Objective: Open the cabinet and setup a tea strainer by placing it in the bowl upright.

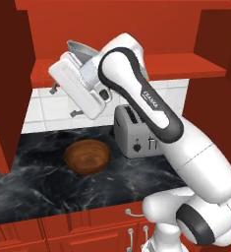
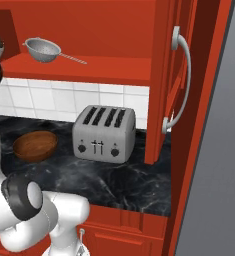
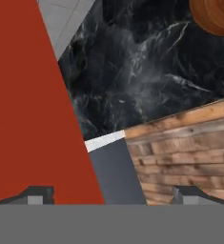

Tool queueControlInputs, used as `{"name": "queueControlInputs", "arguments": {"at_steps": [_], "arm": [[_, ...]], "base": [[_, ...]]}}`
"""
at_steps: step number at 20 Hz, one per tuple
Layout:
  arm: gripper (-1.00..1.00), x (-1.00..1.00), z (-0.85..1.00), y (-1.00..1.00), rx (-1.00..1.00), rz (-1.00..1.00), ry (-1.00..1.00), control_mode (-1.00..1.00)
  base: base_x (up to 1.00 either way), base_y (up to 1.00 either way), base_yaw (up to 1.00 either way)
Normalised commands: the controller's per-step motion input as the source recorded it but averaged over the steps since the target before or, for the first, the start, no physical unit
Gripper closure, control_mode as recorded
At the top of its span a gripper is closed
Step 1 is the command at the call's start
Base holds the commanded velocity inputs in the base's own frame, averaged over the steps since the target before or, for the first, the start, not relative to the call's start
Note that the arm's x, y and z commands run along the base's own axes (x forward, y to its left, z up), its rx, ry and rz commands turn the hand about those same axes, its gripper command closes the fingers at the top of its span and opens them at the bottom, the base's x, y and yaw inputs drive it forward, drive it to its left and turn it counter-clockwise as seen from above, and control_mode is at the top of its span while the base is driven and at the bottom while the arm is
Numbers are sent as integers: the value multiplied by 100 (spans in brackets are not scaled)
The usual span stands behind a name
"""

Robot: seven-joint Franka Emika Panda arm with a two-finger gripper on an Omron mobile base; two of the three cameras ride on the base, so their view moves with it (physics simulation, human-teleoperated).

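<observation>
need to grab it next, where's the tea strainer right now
In the right base view the tea strainer sits on the open cabinet's red shelf, upper left, above the bowl.

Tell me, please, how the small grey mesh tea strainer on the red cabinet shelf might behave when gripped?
The small grey metal mesh tea strainer looks light and thin. Its rounded basket rests on the red cabinet shelf, so it may rock or roll. The thin handle could pivot if nudged.
</observation>
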Motion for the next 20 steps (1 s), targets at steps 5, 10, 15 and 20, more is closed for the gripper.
{"name": "queueControlInputs", "arguments": {"at_steps": [5, 10, 15, 20], "arm": [[-100, 36, -15, -23, -69, 7, -2, -100], [-100, 27, -1, -43, -62, 20, -11, -100], [-100, 9, -2, -68, -29, 24, -26, -100], [-100, 22, 0, -74, 1, 27, -9, -100]], "base": [[0, 0, 0], [0, 0, 0], [0, 0, 0], [0, 0, 0]]}}
